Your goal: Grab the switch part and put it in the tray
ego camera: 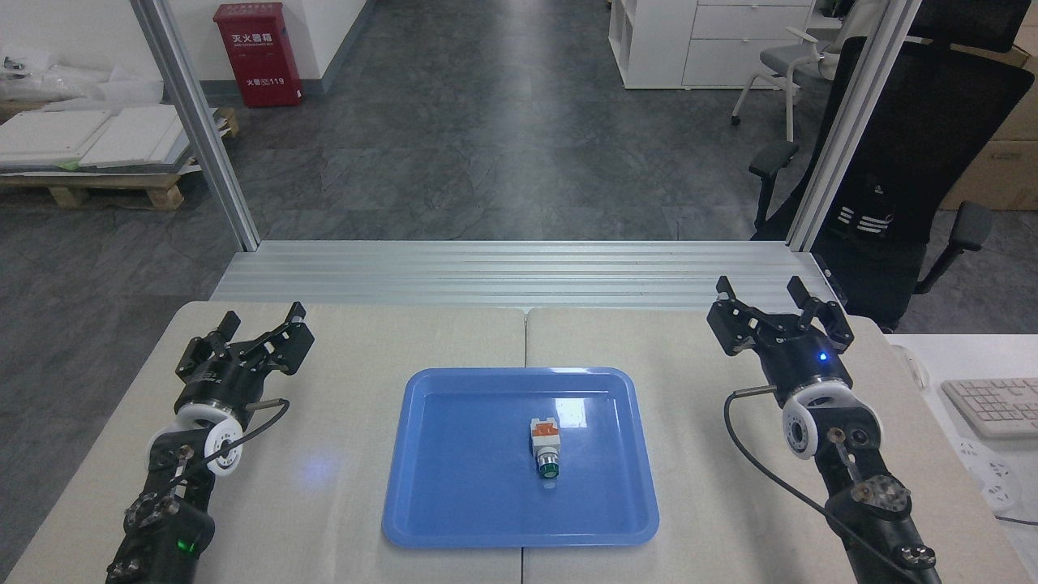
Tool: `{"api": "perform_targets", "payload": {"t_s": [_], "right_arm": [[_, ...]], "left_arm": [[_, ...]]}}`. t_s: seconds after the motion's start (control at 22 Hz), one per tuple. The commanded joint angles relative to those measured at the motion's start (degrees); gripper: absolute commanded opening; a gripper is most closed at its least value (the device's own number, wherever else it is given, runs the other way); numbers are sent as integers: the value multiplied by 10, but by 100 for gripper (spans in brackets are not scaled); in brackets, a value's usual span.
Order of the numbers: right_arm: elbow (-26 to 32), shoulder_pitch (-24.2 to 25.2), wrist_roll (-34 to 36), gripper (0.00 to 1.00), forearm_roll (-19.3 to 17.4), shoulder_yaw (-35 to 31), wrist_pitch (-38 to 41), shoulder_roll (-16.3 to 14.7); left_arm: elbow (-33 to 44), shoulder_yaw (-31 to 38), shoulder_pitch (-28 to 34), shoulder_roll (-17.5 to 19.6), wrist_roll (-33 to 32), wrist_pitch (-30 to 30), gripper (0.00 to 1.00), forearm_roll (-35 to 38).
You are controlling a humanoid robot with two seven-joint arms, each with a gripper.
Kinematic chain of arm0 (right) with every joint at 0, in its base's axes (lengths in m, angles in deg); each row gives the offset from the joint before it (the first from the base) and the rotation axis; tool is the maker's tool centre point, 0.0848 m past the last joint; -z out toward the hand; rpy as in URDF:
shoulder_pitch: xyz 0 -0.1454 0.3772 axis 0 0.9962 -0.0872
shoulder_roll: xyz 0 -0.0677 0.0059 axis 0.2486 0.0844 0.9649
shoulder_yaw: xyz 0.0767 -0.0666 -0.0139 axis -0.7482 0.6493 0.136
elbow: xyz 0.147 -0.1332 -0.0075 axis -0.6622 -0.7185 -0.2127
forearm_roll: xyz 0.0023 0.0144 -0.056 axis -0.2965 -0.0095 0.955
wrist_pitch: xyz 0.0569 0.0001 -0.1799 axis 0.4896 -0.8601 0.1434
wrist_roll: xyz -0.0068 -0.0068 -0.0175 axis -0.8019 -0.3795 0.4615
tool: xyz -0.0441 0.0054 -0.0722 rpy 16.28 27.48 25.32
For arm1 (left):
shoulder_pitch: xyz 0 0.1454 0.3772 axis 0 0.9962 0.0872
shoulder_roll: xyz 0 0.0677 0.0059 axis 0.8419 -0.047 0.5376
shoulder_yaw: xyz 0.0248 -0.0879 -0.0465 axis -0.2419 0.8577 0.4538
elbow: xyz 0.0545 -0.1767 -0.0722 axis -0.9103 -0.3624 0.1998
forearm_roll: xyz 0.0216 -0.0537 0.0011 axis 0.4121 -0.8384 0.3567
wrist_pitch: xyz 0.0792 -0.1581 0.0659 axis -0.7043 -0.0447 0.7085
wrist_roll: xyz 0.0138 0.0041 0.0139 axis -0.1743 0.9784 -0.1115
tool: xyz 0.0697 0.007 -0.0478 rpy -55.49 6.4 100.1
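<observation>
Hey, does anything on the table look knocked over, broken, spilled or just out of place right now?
Nothing stands out. The switch part lies on its side inside the blue tray, green button toward the near edge, with no visible damage. The left gripper and right gripper are both open and empty, off to either side of the tray.

The switch part (545,445) lies in the blue tray (454,519), green button nearest.

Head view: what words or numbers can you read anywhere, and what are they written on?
"119", after white Chinese characters too small to read surely: lower line on the red box by the far wall.
Upper line of white characters on that box: "灭火器箱".
Keyboard keys: too small to read.
Switch part, blue tray: no text visible.
</observation>
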Motion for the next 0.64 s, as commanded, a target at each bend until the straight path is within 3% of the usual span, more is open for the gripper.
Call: {"api": "perform_targets", "payload": {"t_s": [0.0, 0.59], "right_arm": [[-4, 33, 19, 97, -45, -6, 13, -32], [-2, 41, 24, 99, -57, -4, 13, -23]], "left_arm": [[0, 0, 0, 0, 0, 0, 100, 0], [0, 0, 0, 0, 0, 0, 100, 0]]}}
